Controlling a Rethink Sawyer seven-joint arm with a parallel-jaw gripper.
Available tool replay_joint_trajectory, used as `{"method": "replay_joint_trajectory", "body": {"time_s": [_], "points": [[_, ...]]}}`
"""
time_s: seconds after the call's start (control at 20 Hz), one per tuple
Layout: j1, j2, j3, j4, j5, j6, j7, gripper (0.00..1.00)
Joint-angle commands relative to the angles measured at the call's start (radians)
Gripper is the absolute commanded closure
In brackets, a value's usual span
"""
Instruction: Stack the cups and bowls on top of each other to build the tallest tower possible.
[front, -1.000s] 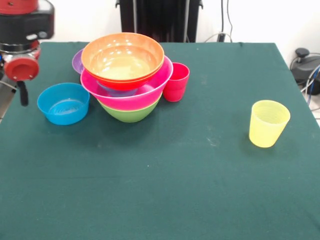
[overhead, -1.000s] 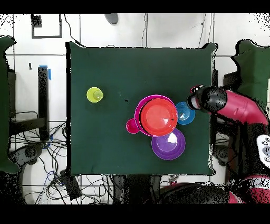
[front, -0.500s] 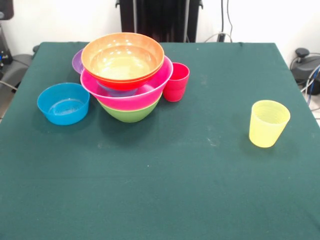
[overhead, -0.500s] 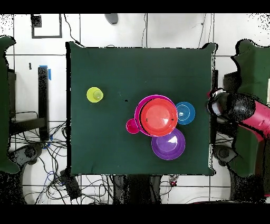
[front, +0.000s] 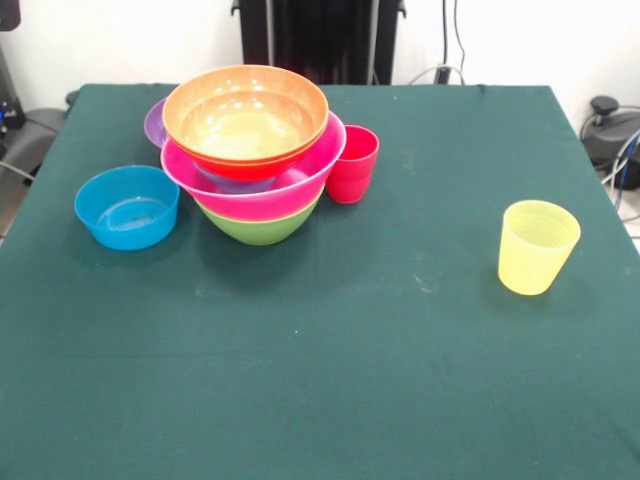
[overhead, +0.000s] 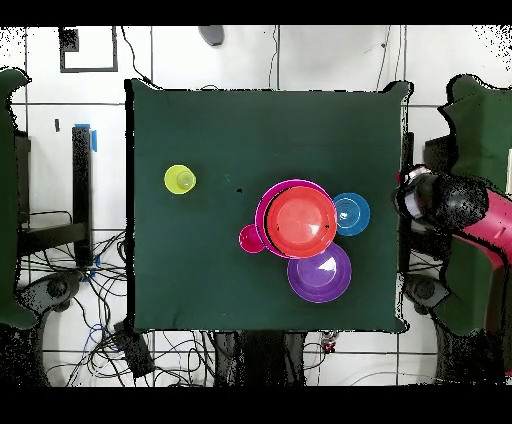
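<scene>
Tower (front: 255, 160) standing on the green tabletop (front: 330, 350) toward the far-left corner in the front view: green bowl (front: 262, 226) at the bottom, big pink bowl (front: 250, 192) nested in it, orange bowl (front: 245, 112) on top, a red rim showing just beneath the orange. Purple bowl (front: 155, 122) behind the stack, partly hidden, touching or nearly so. Red cup (front: 352, 163) upright, just beside the pink rim. Small blue bowl (front: 127, 206) near the left edge, just beside the stack, upright. Yellow cup (front: 538, 246) upright near the right edge, well apart from the rest. Arm (overhead: 455, 210) visible in the overhead view, a bit of it also at the front view's top-left corner, beyond the tabletop edge next to the blue bowl. Gripper (overhead: 407, 195) end seen from above; opening of fingers cannot be told, nothing seen in its hold.
</scene>
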Motion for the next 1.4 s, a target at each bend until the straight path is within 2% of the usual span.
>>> {"method": "replay_joint_trajectory", "body": {"time_s": [0.05,0.75,1.4], "points": [[0.051,0.008,0.108,0.061,-0.059,0.026,-0.202,0.00],[0.050,0.005,0.116,0.047,-0.036,0.071,-0.195,0.00],[0.085,-0.008,0.100,0.059,-0.035,0.080,-0.145,0.00]]}}
